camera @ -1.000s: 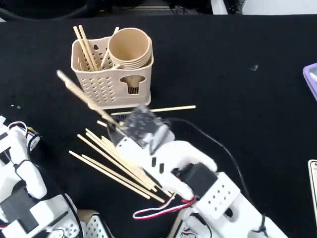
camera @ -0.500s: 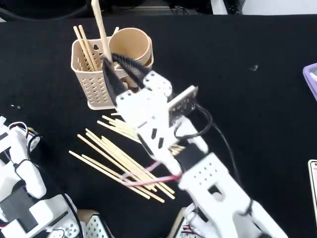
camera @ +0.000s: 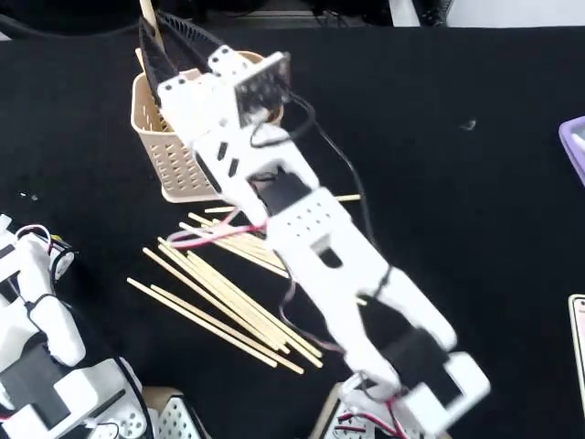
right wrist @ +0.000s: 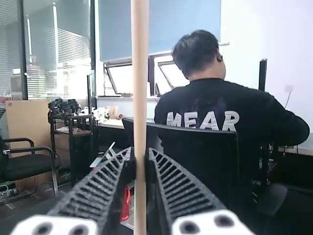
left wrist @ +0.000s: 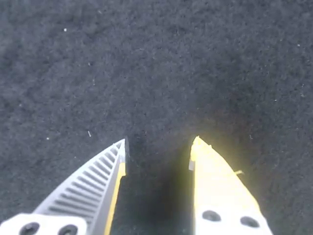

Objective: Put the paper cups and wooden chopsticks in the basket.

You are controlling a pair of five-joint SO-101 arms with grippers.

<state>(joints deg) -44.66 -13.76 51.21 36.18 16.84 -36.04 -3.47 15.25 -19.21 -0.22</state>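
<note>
Gripping a single wooden chopstick [right wrist: 140,73] upright, the right gripper [right wrist: 140,164] has its jaws clamped tight on the stick's lower part. On the high view this gripper [camera: 152,27] stands over the far left corner of the basket [camera: 178,160], and its arm crosses the basket's opening. A pile of loose chopsticks [camera: 219,306] lies fanned on the black table [camera: 457,229] in front of the basket, apart from it. The left gripper [left wrist: 157,147] is low over bare cloth, jaws moderately apart with nothing between them.
</note>
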